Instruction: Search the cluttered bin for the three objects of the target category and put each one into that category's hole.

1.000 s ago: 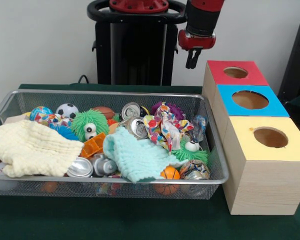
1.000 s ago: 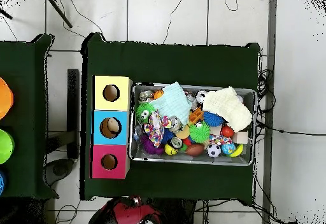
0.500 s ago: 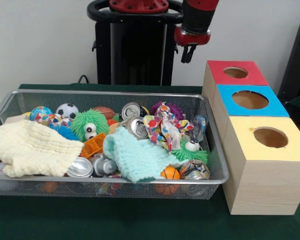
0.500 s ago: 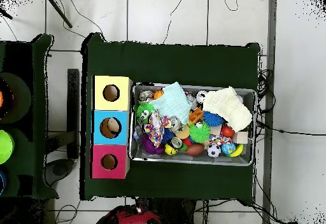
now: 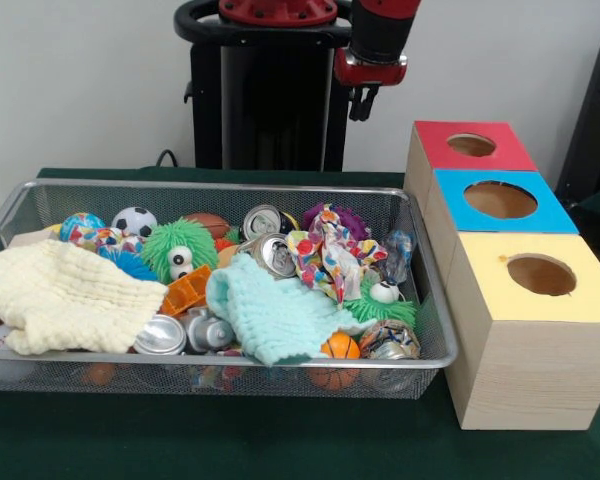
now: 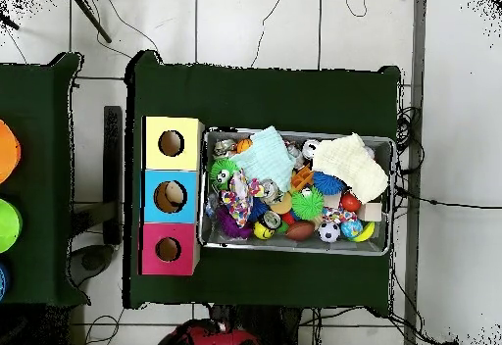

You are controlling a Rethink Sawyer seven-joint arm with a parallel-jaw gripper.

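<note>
The silver wire-mesh bin (image 5: 220, 186) sits on the green table, full of mixed things: crushed cans (image 5: 276, 255), a cream cloth (image 5: 60, 295), a mint cloth (image 5: 270, 315), a patterned cloth (image 5: 325, 255), a green fuzzy ball (image 5: 180, 250) and a small soccer ball (image 5: 133, 220). It also shows in the overhead view (image 6: 294, 250). Three wooden boxes with holes stand to its right: red (image 5: 435, 150), blue (image 5: 560, 215), yellow (image 5: 500, 290). My gripper (image 5: 361, 104) hangs high behind the bin's far right corner, left of the red box, closed and empty.
The robot's black pedestal (image 5: 270, 100) stands behind the bin. In the overhead view the yellow (image 6: 186, 130), blue (image 6: 152, 196) and red (image 6: 149, 250) boxes line the bin's left side. A second green table (image 6: 39, 165) with coloured bowls is at far left.
My gripper has moved left, away from the red box toward the pedestal. The bin's contents have not moved.
</note>
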